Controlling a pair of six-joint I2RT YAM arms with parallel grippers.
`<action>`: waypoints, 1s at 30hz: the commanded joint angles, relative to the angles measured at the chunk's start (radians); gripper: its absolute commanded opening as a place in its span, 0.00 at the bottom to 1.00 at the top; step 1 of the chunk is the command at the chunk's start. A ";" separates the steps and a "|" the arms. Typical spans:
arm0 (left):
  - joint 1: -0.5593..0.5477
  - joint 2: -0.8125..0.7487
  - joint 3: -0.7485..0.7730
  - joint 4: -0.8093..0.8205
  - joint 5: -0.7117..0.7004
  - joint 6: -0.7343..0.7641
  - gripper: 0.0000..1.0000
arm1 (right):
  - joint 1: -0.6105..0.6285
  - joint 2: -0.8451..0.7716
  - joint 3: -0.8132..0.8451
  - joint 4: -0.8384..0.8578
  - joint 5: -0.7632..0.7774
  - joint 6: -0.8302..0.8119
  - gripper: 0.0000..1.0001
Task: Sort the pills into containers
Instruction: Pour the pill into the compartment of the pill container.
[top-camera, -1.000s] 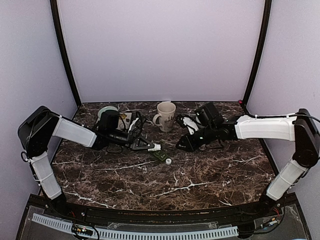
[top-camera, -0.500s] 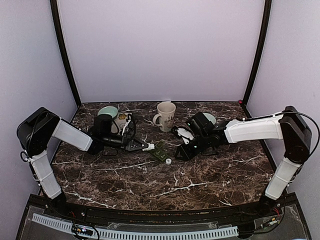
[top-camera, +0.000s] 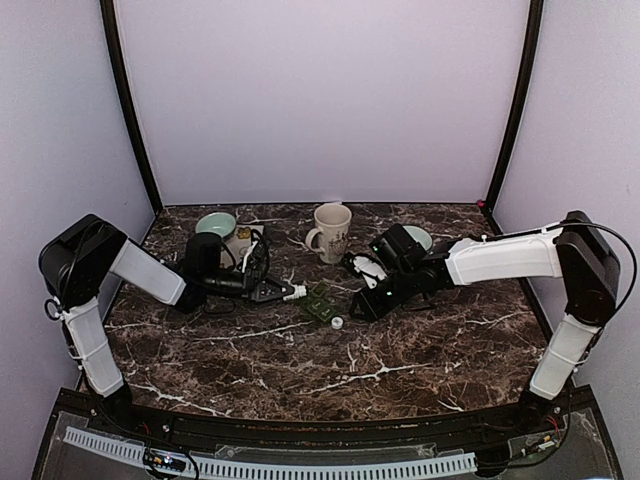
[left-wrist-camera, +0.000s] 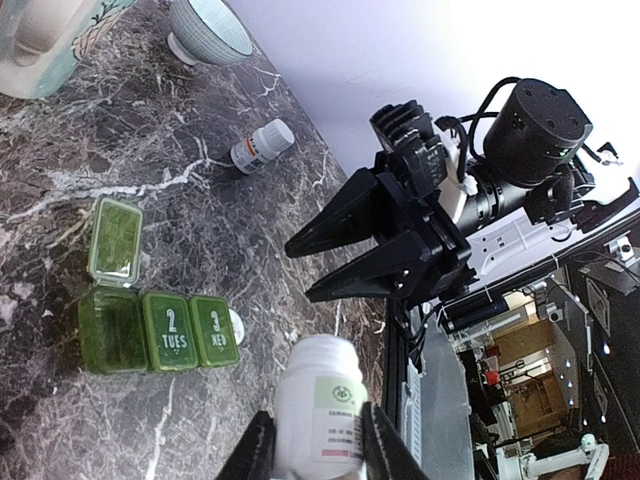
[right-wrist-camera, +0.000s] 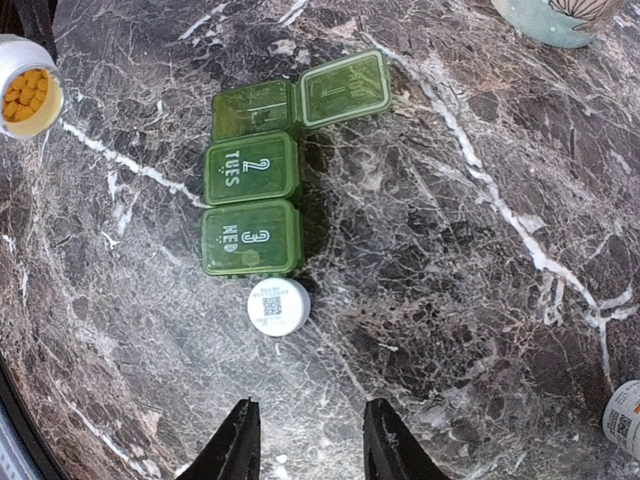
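Green pill organizer (right-wrist-camera: 252, 170), first lid (right-wrist-camera: 345, 88) open (TUES, WED shut)

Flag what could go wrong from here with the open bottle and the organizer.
1. The left gripper holds the uncapped pill bottle, orange pills at its mouth, off to the side of the organizer; tipping it now could scatter pills on the tabletop.
2. Only the first compartment is open; the TUES lid and WED lid are shut, so a loose pour may miss.
3. The open right gripper hovers near the loose cap and could knock it.
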 joint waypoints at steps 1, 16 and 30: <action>0.009 0.021 -0.014 0.061 -0.013 -0.012 0.02 | 0.012 0.015 0.028 0.010 0.012 0.001 0.35; 0.024 0.084 0.029 0.036 -0.028 0.007 0.02 | 0.013 0.021 0.028 0.012 0.007 0.003 0.35; 0.035 0.125 0.085 -0.029 -0.037 0.043 0.02 | 0.012 0.032 0.034 0.009 0.006 0.001 0.35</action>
